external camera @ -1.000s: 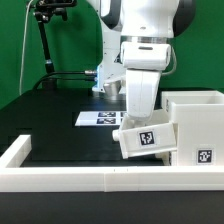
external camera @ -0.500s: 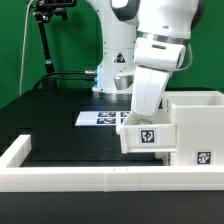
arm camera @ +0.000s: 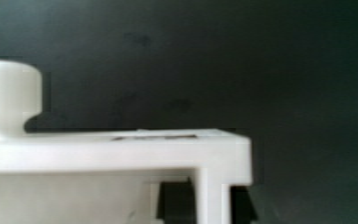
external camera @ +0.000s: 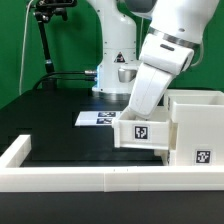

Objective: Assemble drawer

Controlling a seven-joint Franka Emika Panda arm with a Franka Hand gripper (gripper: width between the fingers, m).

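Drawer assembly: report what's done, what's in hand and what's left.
Done: the lower tray looks fully seated. In hand: the arm has a tray level at the housing, its tagged front sticking out toward the exterior view's left; the end effector itself is hidden behind it. Left: pushing this tray home. The second tray is already in the lower slot, its knob showing below this one.

Black table (external camera: 60, 125) with marker board (external camera: 98, 118), white border wall (external camera: 60, 178), apparently housing (external camera: 200, 125)
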